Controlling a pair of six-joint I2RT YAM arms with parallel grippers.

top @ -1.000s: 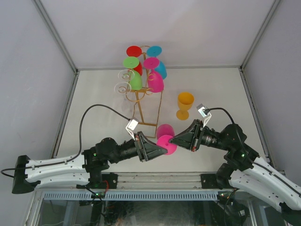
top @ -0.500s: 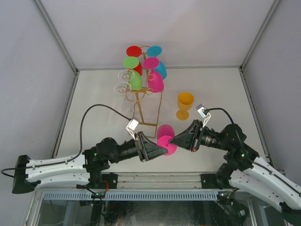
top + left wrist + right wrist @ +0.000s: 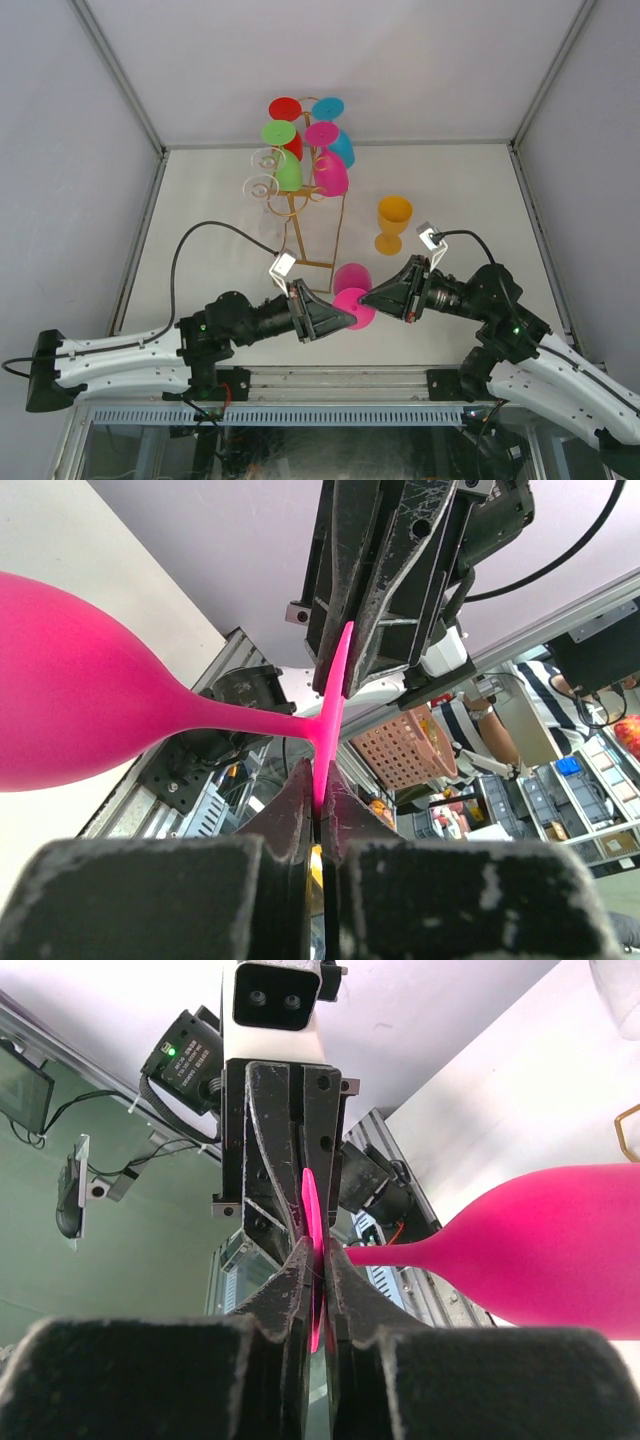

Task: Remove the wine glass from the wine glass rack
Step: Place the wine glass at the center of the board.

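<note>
A pink wine glass [image 3: 352, 279] lies on its side in the air near the table's front edge, off the gold wire wine glass rack [image 3: 338, 232] behind it. Both grippers pinch its flat foot edge-on from opposite sides. My left gripper [image 3: 349, 318] comes from the left and is shut on the foot's rim [image 3: 320, 780]. My right gripper [image 3: 366, 297] comes from the right and is shut on the same disc [image 3: 318, 1252]. The bowl [image 3: 70, 680] points away toward the rack, and in the right wrist view the bowl [image 3: 560, 1250] fills the right side.
The rack still carries several glasses: red [image 3: 285, 108], blue [image 3: 330, 108], green [image 3: 286, 165], pink [image 3: 330, 172] and clear ones [image 3: 264, 172]. A yellow glass [image 3: 393, 222] stands upright on the table right of the rack. Walls close in the table on three sides.
My left gripper's fingers have closed onto the pink glass's foot. The glass and the right gripper have stayed where they were.
</note>
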